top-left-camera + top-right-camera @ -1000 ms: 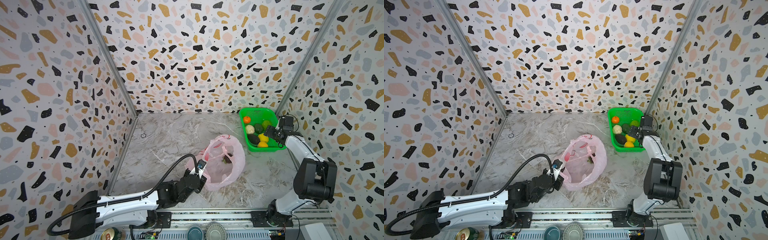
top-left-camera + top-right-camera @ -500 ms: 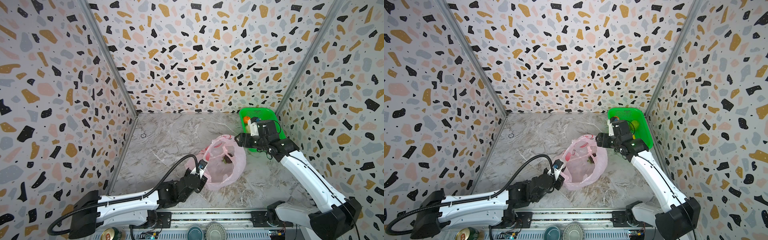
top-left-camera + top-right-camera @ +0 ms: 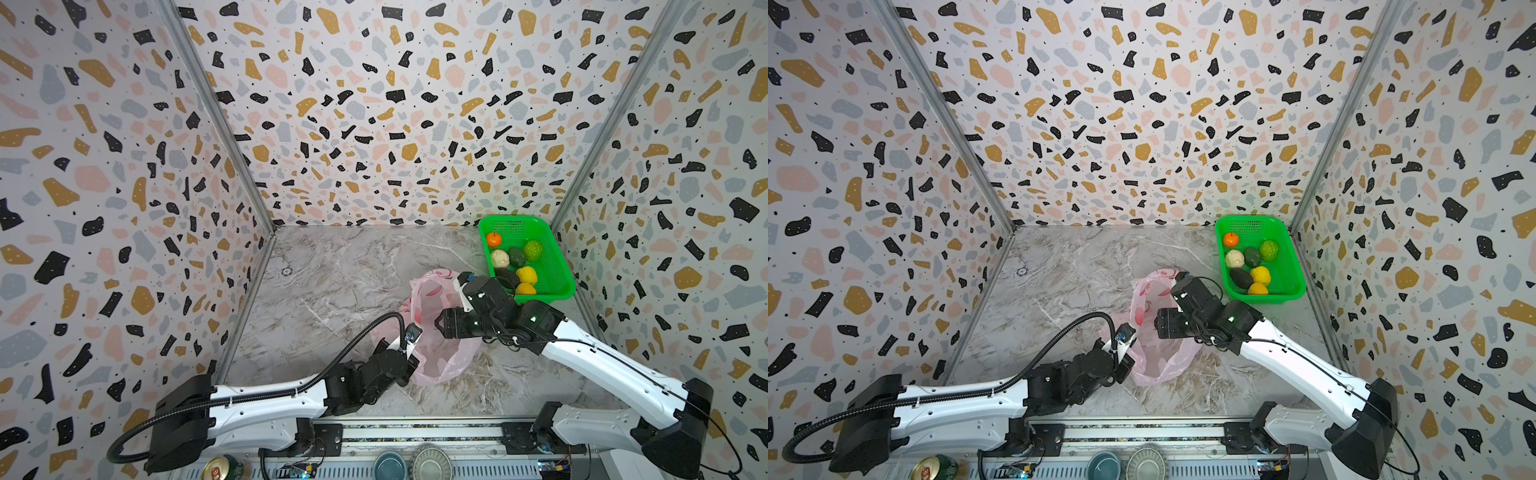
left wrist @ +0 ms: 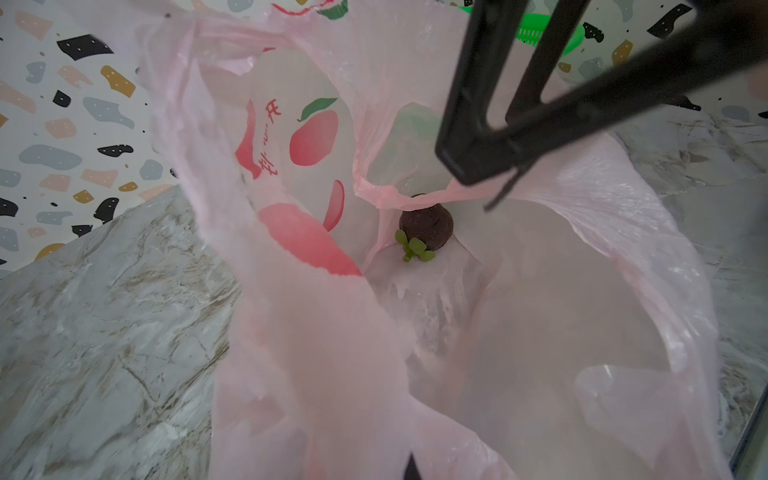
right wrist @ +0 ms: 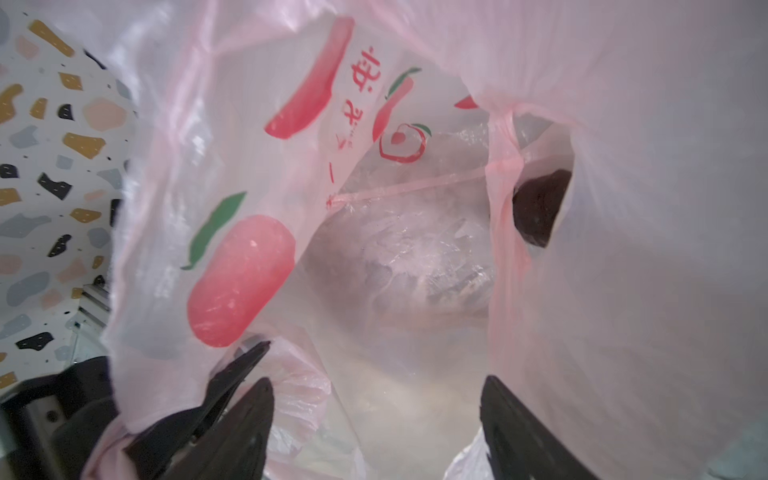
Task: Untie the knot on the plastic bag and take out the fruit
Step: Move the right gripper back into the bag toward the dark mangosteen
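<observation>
Lying on the marble table (image 3: 332, 291) near the front, the pink plastic bag (image 3: 434, 365) (image 3: 1158, 365) shows in both top views with its mouth open. The left gripper (image 3: 413, 359) (image 3: 1128, 362) is at the bag's near edge, and the right gripper (image 3: 439, 322) (image 3: 1158, 322) reaches into the mouth from the other side. The green basket (image 3: 515, 217) stands apart from the bag in the back right corner, and seven pieces of fruit (image 3: 517, 257) lie in it. From here the inside of the bag is covered by the right gripper, and the jaws of both cannot be judged.

The left wrist view looks into the bag. One dark fruit (image 4: 426, 226) with small green leaves lies on the bottom. One of the right gripper's black fingers (image 4: 461, 137) touches a pink strip of the rim just above it.

The right wrist view gives what the others do not. The right jaws stand wide apart inside the mouth with nothing between them. Beside them, the left jaws are closed tight on the thin film of the bag's edge. The dark fruit (image 5: 540, 208) is half hidden behind a twisted handle strip (image 5: 505, 166); I cannot tell if this strip is knotted.
</observation>
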`<state>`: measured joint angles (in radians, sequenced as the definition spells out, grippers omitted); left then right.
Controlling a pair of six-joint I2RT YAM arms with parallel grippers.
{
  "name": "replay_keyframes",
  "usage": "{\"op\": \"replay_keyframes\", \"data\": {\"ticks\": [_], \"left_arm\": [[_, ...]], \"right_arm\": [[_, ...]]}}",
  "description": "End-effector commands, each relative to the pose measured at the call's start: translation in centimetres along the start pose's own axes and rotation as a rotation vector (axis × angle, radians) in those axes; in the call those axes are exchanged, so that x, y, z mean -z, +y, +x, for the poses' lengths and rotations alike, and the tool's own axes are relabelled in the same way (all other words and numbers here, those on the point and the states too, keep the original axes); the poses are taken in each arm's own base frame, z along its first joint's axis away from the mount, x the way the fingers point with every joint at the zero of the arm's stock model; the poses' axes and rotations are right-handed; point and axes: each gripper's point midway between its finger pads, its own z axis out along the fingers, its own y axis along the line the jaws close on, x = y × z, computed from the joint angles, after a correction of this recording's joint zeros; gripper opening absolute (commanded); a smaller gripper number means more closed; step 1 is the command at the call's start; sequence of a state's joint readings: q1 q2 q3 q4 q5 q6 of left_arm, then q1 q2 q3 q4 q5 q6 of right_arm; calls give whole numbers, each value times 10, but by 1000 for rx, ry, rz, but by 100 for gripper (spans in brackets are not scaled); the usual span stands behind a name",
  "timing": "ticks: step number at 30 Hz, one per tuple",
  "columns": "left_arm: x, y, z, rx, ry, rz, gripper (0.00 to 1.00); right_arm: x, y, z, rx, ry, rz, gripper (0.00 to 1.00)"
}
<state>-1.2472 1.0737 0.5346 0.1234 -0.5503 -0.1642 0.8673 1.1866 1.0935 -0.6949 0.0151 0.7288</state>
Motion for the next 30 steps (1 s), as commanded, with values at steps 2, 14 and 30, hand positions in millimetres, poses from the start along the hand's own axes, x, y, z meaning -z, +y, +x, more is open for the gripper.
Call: {"op": "replay_keyframes", "data": {"ticks": [2, 14, 30], "left_arm": [[1, -5, -19, 14, -64, 7, 0], [9, -8, -28, 9, -93, 9, 0], [3, -28, -26, -35, -90, 29, 0]], "right_arm": [[-14, -6, 2, -32, -21, 46, 78], [-73, -8, 16, -7, 55, 97, 77], [-98, -86, 11, -120, -64, 461, 93]]}}
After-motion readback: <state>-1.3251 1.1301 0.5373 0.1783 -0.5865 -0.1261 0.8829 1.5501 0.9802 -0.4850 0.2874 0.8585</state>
